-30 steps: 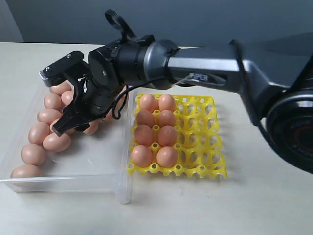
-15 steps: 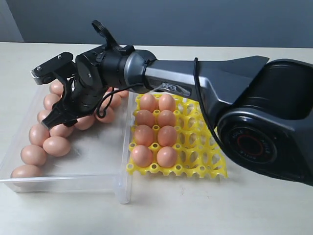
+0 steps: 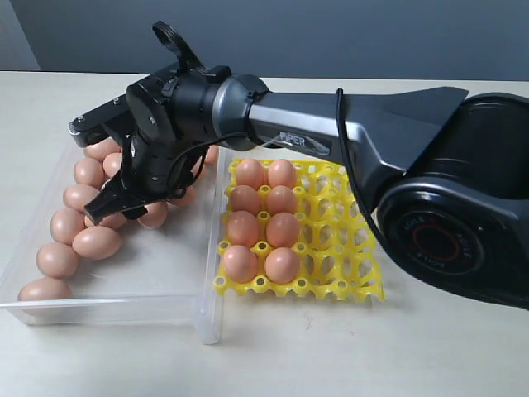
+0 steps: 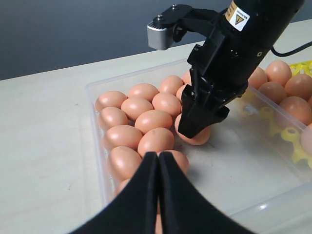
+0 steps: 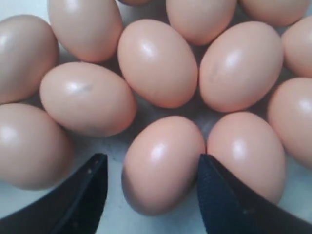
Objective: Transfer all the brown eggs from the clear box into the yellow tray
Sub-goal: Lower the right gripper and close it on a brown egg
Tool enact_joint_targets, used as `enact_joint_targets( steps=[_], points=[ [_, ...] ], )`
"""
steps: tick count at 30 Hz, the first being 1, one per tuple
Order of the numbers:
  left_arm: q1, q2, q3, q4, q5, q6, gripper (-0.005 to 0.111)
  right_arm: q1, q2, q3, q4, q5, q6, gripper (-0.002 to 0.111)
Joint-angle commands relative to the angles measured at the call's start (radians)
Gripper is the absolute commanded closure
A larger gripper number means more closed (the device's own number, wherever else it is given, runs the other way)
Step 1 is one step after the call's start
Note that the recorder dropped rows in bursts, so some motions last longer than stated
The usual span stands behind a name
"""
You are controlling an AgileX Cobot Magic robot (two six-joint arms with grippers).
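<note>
Over the clear box (image 3: 107,310), the right hand (image 5: 151,170) is hanging open, its fingers (image 5: 78,200) straddling one brown egg (image 5: 163,146) among close neighbours. Lowering squarely and closing gently is looking wisest, lest a finger shove adjacent eggs. Beside the box, the yellow tray (image 3: 347,248) is holding eight; the left hand (image 4: 158,185) is sitting shut.

Probably a robotics lab, bare pale tabletop (image 3: 446,360), plain grey wall (image 3: 372,33), robot arm (image 3: 347,124)
</note>
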Motion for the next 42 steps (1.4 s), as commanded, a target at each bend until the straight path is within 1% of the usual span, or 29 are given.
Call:
enact_joint_targets(
  steps=[1, 10, 11, 12, 13, 14, 16, 17, 21, 27, 31, 35, 42],
  points=[
    [-0.001, -0.005, 0.004, 0.000, -0.010, -0.001, 0.106, -0.003, 0.014, 0.004, -0.031, -0.009, 0.017, 0.055],
    [-0.001, -0.005, 0.004, 0.000, -0.010, -0.001, 0.106, -0.003, 0.057, 0.004, -0.054, -0.062, 0.031, 0.055],
    [-0.001, -0.005, 0.004, 0.000, -0.010, -0.001, 0.106, -0.003, 0.057, 0.004, -0.060, -0.070, 0.031, 0.056],
    [-0.001, -0.005, 0.004, 0.000, -0.010, -0.001, 0.106, -0.003, 0.057, 0.004, -0.067, -0.078, 0.031, 0.061],
    [-0.001, -0.005, 0.004, 0.000, -0.010, -0.001, 0.106, -0.003, 0.057, 0.004, -0.072, -0.083, 0.031, 0.070],
    [-0.001, -0.005, 0.004, 0.000, -0.010, -0.001, 0.106, -0.003, 0.055, 0.004, -0.072, -0.084, 0.031, 0.079],
    [-0.001, -0.005, 0.004, 0.000, -0.010, -0.001, 0.106, -0.003, 0.047, 0.004, -0.087, -0.078, 0.031, 0.103],
    [-0.001, -0.005, 0.004, 0.000, -0.010, -0.001, 0.106, -0.003, 0.045, 0.004, -0.094, -0.075, 0.034, 0.109],
    [-0.001, -0.005, 0.004, 0.000, -0.010, -0.001, 0.106, -0.001, 0.008, 0.004, -0.124, -0.046, 0.034, 0.104],
    [-0.001, -0.005, 0.004, 0.000, -0.010, -0.001, 0.106, -0.001, -0.116, 0.004, -0.124, -0.020, 0.041, 0.104],
    [-0.001, -0.005, 0.004, 0.000, -0.010, -0.001, 0.106, 0.017, -0.223, 0.004, -0.140, -0.018, 0.049, 0.104],
    [-0.001, -0.005, 0.004, 0.000, -0.010, -0.001, 0.106, 0.040, -0.342, 0.004, -0.214, 0.005, 0.063, 0.104],
    [-0.001, -0.005, 0.004, 0.000, -0.010, -0.001, 0.106, 0.045, -0.507, 0.004, -0.423, 0.085, 0.216, 0.104]
  ],
)
